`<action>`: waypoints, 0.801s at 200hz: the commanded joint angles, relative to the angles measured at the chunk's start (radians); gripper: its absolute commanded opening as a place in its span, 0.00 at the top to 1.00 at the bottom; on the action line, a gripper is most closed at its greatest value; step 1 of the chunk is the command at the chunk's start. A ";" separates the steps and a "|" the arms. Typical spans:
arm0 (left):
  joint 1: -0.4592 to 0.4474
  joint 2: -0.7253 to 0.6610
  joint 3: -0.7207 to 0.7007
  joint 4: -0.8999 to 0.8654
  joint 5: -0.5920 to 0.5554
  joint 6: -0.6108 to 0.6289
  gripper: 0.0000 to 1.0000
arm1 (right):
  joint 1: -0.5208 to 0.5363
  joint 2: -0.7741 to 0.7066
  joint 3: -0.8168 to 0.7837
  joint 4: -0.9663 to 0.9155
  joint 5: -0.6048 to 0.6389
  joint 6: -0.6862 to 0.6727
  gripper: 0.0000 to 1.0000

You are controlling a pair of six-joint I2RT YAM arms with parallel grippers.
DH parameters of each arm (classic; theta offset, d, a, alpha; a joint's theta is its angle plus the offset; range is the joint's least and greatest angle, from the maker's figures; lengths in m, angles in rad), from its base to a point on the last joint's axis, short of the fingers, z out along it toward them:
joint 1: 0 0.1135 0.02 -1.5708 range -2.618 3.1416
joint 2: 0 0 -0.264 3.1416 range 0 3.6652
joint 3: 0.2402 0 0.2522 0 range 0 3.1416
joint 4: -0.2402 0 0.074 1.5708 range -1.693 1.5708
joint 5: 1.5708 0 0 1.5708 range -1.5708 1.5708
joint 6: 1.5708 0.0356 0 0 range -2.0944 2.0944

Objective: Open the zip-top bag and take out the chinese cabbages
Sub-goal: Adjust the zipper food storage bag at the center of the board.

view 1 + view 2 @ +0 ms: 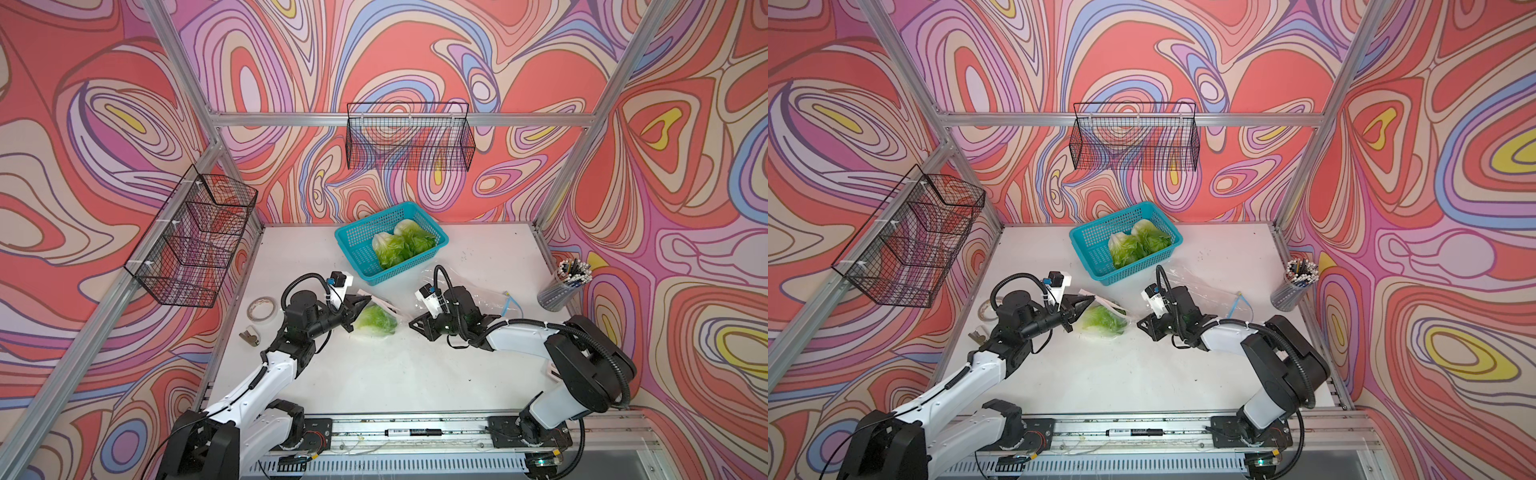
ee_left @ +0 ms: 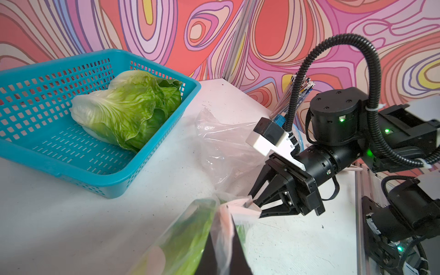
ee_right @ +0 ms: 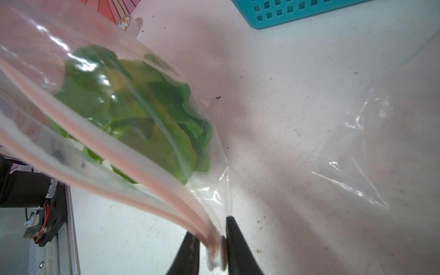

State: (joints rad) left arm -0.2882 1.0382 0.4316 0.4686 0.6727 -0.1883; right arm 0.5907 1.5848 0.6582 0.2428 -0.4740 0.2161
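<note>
A clear zip-top bag (image 1: 380, 328) with a pink zip strip (image 3: 114, 152) lies mid-table between my two grippers. One of the chinese cabbages (image 1: 374, 319) (image 3: 133, 112) is inside it, green leaves showing through the plastic. My left gripper (image 1: 367, 297) (image 2: 223, 250) is shut on the bag's top edge on its left. My right gripper (image 1: 411, 324) (image 3: 212, 250) pinches the zip strip's end at the opposite corner, also seen in the left wrist view (image 2: 256, 205). Two more chinese cabbages (image 1: 401, 245) (image 2: 119, 107) lie in the teal basket (image 1: 357, 266).
An empty clear bag (image 1: 492, 297) (image 3: 357, 154) lies behind my right arm. A pencil cup (image 1: 563, 286) stands at the right edge. A tape roll (image 1: 262, 309) and a clip (image 1: 249, 336) sit left of my left arm. Wire baskets (image 1: 409, 137) (image 1: 195, 241) hang on the walls.
</note>
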 commanded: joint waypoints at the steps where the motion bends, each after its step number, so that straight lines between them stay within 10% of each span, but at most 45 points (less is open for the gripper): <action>1: -0.004 0.012 0.036 0.037 0.046 -0.001 0.95 | 0.007 -0.029 0.002 0.062 -0.021 -0.012 0.89; 160: -0.212 0.110 0.075 -0.139 -0.127 0.197 0.77 | 0.017 -0.004 -0.037 0.090 0.048 -0.025 0.96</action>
State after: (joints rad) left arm -0.4599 1.1187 0.4828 0.3855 0.6029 -0.0639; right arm 0.6018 1.5494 0.6460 0.3187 -0.4603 0.2214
